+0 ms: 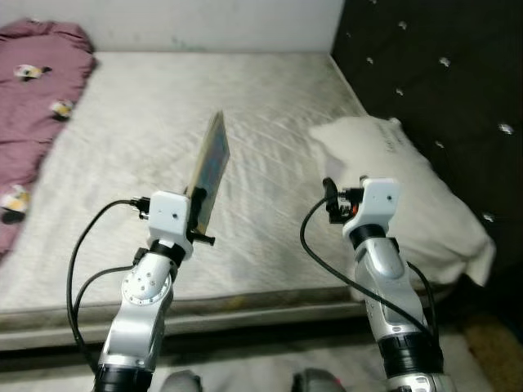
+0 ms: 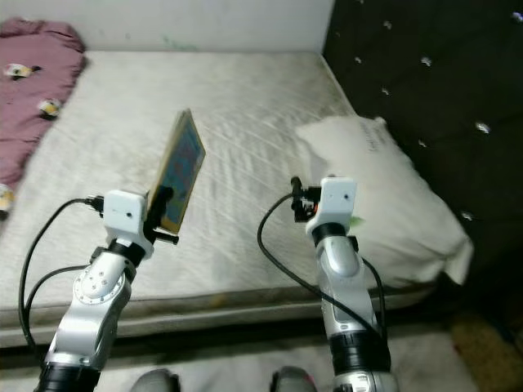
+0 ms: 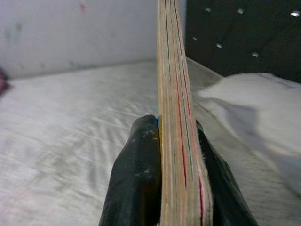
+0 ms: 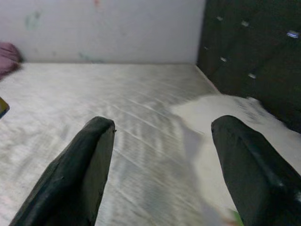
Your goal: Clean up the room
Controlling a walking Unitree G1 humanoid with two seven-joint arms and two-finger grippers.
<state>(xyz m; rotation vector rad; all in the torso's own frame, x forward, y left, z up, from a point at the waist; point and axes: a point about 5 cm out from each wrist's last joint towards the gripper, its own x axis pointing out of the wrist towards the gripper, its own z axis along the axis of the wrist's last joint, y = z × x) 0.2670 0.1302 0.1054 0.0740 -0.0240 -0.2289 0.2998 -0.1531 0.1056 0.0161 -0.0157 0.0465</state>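
Note:
A thin colourful book stands on edge, tilted, above the near part of the bed. My left gripper is shut on its lower end. In the left wrist view both black fingers press the book's covers from either side. My right gripper is raised over the mattress beside the white pillow. It is open, its two fingers spread wide with nothing between them.
The bare grey mattress stretches to a white wall. A maroon blanket with small pale prints lies bunched at the far left. A black tufted headboard runs along the right side. The mattress's front edge is just below my arms.

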